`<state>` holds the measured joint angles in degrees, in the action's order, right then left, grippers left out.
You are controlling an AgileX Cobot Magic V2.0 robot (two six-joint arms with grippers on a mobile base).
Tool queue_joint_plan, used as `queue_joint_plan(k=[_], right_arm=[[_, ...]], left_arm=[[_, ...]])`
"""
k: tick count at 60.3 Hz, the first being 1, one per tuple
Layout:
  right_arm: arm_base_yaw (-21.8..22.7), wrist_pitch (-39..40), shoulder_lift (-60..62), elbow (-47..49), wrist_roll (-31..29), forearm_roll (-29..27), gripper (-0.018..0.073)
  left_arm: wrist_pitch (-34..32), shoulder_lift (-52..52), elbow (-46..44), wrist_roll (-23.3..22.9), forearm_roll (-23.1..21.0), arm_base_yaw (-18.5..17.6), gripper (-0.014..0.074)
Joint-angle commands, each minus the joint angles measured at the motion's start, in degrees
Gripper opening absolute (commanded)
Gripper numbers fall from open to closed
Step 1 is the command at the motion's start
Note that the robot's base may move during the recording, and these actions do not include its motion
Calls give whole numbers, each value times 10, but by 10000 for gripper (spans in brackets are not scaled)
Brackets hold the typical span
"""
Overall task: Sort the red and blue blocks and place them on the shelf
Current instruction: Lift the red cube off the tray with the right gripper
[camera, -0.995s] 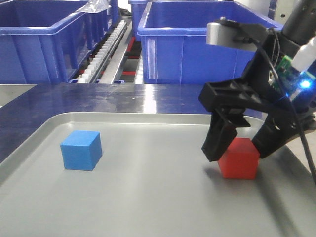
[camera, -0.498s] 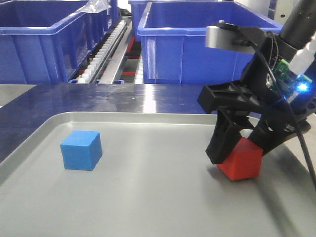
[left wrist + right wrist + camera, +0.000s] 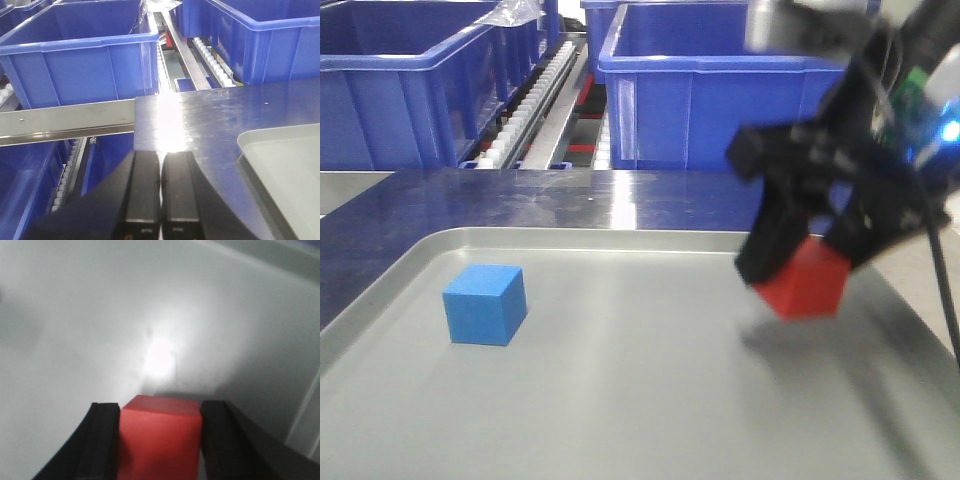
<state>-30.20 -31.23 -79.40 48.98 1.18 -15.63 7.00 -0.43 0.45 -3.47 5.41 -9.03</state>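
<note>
Task status: early. The right fingers were clamped on the red block, apparently just clear of the tray at 3 o'clock, though blur made this uncertain. The blue block sat on the tray at 9 o'clock. Neither block was on the shelf. The left fingers were pressed together, empty, over the dark table. Bins stood at 12 o'clock.

red block: small matte cube, tilted, hanging just above the tray, pinched in the right gripper | blue block: same size, sitting flat on the tray's left side | shelf: brushed steel rail, white rollers
</note>
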Motion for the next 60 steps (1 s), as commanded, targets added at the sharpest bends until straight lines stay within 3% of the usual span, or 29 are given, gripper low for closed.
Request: queue_joint_plan(k=[1,17,40,60], right_arm=[[-1,52,55,17,-2,-3,66],[22,104,151,17,-2,42,59],[159,116,289,-37,-2,53,59],[221,141,449,-165,-2,54,59]], left_arm=[[-47,-10,25,1,0,0,124],[-47,-10,25,1,0,0,124],[-47,-10,25,1,0,0,124],[-47,-10,25,1,0,0,124]])
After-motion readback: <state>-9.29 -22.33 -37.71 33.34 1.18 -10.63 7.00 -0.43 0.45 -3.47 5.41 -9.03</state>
